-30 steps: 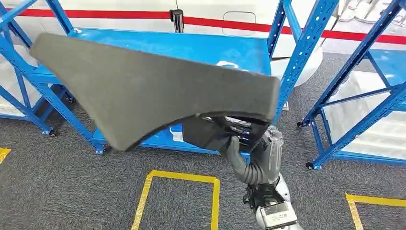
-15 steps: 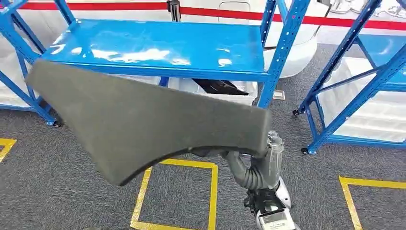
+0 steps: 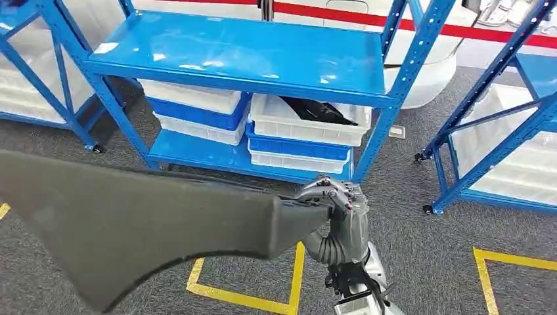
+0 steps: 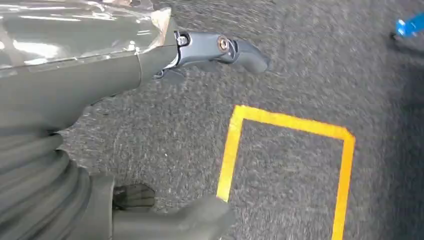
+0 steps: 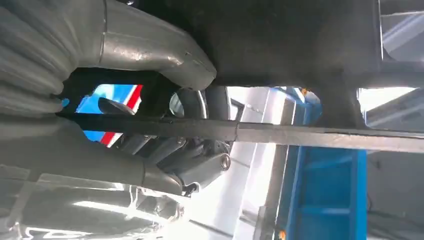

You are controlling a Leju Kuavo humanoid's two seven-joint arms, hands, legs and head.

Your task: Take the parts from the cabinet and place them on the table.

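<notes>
Pretty bright, even lighting overall. Overhead glare is picked up on the blue shelf (image 3: 243, 52) beyond the right hand (image 3: 332, 203). The carpet (image 4: 300, 50) past the left hand (image 4: 220, 50) is smeared by motion blur. The right wrist view is blown out by backlight, so the foam part is left dark.

Right arm (image 3: 355, 262) rises from the lower edge of the head view, forearm near vertical, wrist bent toward the robot's left. Right hand (image 3: 332, 200) grips the narrow end of the dark foam part (image 3: 131, 220) — fingers (image 3: 341, 193) curled over its top. Left hand (image 4: 150, 75), seen in its wrist view, holds nothing, one finger extended.
</notes>
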